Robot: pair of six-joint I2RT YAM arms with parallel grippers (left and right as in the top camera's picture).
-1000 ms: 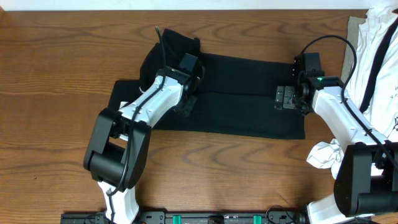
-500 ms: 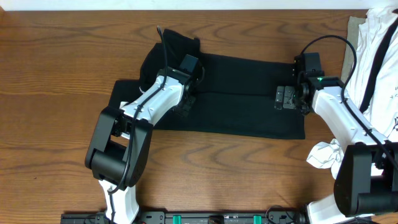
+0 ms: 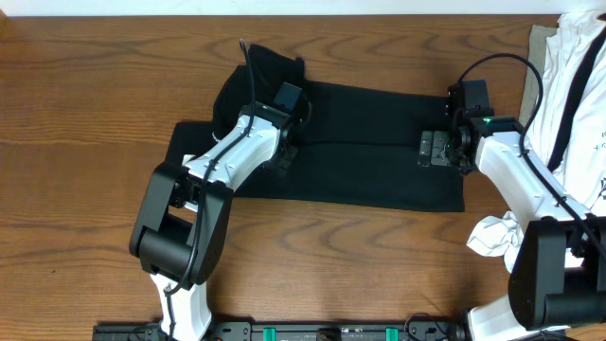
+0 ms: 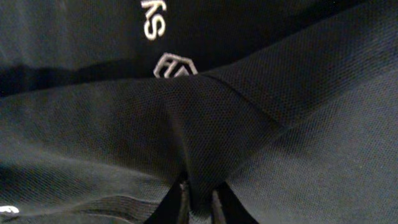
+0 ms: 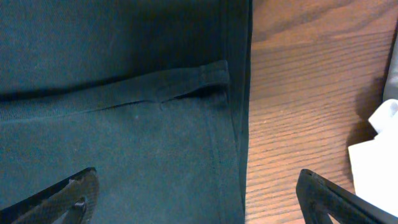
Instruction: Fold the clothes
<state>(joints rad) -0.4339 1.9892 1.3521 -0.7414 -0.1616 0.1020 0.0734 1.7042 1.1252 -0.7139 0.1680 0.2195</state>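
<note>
The clothes (image 3: 369, 166), a black garment, lie spread across the middle of the table in the overhead view. My left gripper (image 3: 284, 150) rests on the garment's left part. Seen from the left wrist, the left gripper (image 4: 199, 202) is shut, pinching a raised ridge of the black cloth (image 4: 205, 124), just below a small white logo (image 4: 174, 65). My right gripper (image 3: 432, 150) sits at the garment's right end. In the right wrist view the right gripper (image 5: 196, 199) stands wide open over the garment's hemmed side edge (image 5: 239, 143), with nothing between its fingers.
White garments with black straps (image 3: 578, 85) are piled at the table's right edge. A crumpled white cloth (image 3: 492, 234) lies at the front right, close to the right arm, and shows again as a white cloth (image 5: 376, 149) in the right wrist view. Bare wood (image 3: 85, 123) lies left of the garment.
The left arm has shifted very slightly on the cloth. The right arm and the garment's outline are unchanged.
</note>
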